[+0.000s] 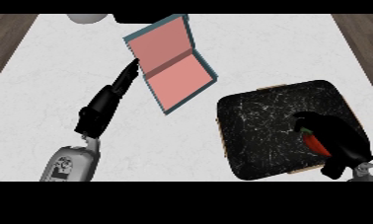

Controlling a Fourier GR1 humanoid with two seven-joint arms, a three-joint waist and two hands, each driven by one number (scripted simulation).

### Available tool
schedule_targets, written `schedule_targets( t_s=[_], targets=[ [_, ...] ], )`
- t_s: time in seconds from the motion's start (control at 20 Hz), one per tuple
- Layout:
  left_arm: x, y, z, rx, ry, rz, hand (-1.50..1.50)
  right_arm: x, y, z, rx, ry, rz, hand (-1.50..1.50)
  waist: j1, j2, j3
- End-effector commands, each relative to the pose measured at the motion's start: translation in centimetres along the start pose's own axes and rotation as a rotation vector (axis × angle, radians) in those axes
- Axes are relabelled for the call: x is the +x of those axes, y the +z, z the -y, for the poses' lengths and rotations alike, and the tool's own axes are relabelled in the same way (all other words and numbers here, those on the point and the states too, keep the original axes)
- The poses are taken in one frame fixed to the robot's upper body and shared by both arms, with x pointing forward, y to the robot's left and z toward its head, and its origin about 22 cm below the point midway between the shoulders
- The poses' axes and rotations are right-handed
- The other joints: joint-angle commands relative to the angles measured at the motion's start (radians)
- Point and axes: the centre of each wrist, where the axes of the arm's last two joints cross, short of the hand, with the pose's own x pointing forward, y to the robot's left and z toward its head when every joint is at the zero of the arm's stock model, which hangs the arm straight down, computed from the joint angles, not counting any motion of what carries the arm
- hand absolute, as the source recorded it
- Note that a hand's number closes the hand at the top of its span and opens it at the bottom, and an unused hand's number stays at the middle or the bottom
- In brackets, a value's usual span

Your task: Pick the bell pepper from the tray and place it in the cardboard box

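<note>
A red bell pepper point(315, 141) lies on the black speckled tray point(270, 129) at the right, mostly hidden under my right hand point(339, 139), whose fingers curl round it. The box point(171, 62), pink inside with teal walls, stands open at the centre, left of the tray. My left hand point(109, 100) stretches toward the box's left edge with straight fingers, its fingertips point(133, 65) touching or nearly touching the box wall.
A grey round object point(89, 18) and a dark object point(142, 18) sit at the counter's far edge. Wooden strips border the white counter point(277, 45) on both sides.
</note>
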Motion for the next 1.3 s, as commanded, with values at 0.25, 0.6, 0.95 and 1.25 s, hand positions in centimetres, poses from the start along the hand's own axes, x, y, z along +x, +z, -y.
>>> schedule_targets(
  t_s=[0.25, 0.6, 0.95, 1.25],
  targets=[
    [0.4, -0.6, 0.5, -0.038, -0.018, 0.015, 0.0, 20.2, -5.8, 2.4, -0.067, 0.071, 0.555, 1.5, 0.047, 0.011, 0.018],
    [-0.2, 0.5, -0.2, 0.0, 0.012, 0.006, 0.0, 26.3, -4.3, 5.2, -0.292, 0.048, 0.569, 1.5, 0.004, 0.008, 0.02],
    [1.7, -0.4, 0.3, 0.006, 0.007, 0.008, 0.0, 25.2, 1.2, 11.1, -0.375, -0.033, 0.648, 1.5, -0.005, 0.007, 0.02],
    [-0.1, 1.6, -0.6, -0.003, 0.006, 0.012, 0.0, 23.3, 6.8, 16.0, -0.47, -0.179, 0.73, 1.5, 0.0, 0.007, 0.019]
  ],
)
